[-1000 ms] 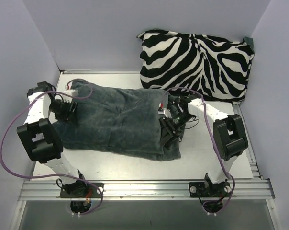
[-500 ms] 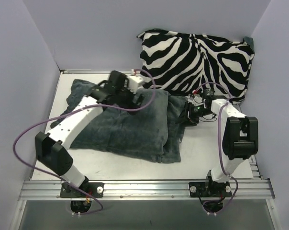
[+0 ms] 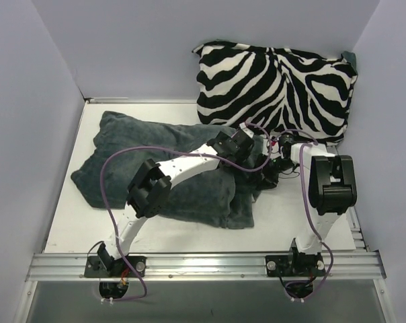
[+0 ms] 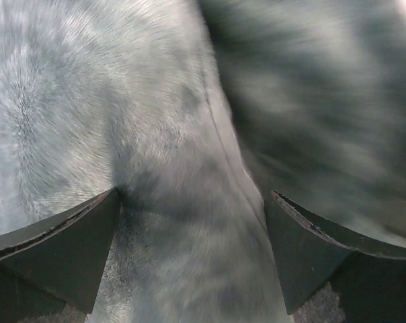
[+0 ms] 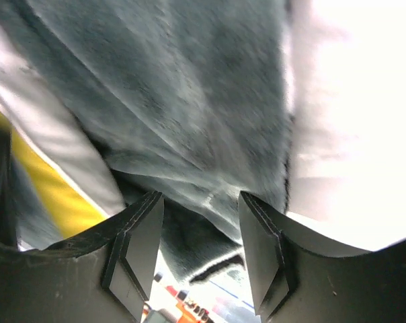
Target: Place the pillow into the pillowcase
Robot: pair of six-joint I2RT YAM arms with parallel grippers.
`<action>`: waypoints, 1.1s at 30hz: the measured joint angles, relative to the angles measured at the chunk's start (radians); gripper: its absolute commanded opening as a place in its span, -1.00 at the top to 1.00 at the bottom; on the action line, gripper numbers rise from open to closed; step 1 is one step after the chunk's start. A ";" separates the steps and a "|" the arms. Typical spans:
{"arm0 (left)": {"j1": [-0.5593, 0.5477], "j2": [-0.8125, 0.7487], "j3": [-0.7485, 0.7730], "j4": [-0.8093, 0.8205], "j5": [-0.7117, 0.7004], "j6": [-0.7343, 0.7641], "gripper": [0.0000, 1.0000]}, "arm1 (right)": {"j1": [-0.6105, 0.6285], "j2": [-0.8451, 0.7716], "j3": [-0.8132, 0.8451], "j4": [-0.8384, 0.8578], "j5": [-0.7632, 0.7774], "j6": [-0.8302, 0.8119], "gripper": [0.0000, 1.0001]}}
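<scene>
The pillowcase (image 3: pixel 122 148) lies dark grey-teal plush side up across the table, bulging as if filled. The pillow itself is hidden in the top view. A yellow strip (image 5: pixel 52 195) at the left of the right wrist view may be its edge. My left gripper (image 3: pixel 254 160) reaches across the pillowcase to its right end. It is open, with its fingers spread over a ridge of plush (image 4: pixel 156 101). My right gripper (image 3: pixel 270 165) is just right of it, open. A fold of the plush (image 5: pixel 176 87) and its hem hang between the jaws without being clamped.
A plump zebra-print cushion (image 3: pixel 277 87) with a teal corner leans on the back wall at the right, close behind both grippers. Walls close in the white table (image 3: pixel 189 235) on the left, back and right. The left arm lies diagonally over the pillowcase.
My left arm has swung from the pillowcase's left end across to its right end. My right gripper moved right and down, still in the fabric. The pillowcase's left part now lies uncovered.
</scene>
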 measured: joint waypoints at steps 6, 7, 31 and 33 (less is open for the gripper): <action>0.068 0.036 -0.104 0.036 -0.101 -0.013 0.13 | -0.001 -0.039 -0.008 -0.044 0.103 -0.008 -0.03; 0.089 0.019 -0.125 0.044 -0.071 -0.014 0.46 | -0.001 -0.039 -0.007 -0.049 0.112 -0.009 -0.02; 0.494 -0.281 -0.422 0.100 1.280 -0.104 1.00 | 0.315 -0.136 -0.024 0.452 0.045 0.411 0.18; 0.505 -0.281 -0.422 0.124 1.301 -0.127 1.00 | 0.316 -0.098 -0.067 0.489 0.071 0.461 0.17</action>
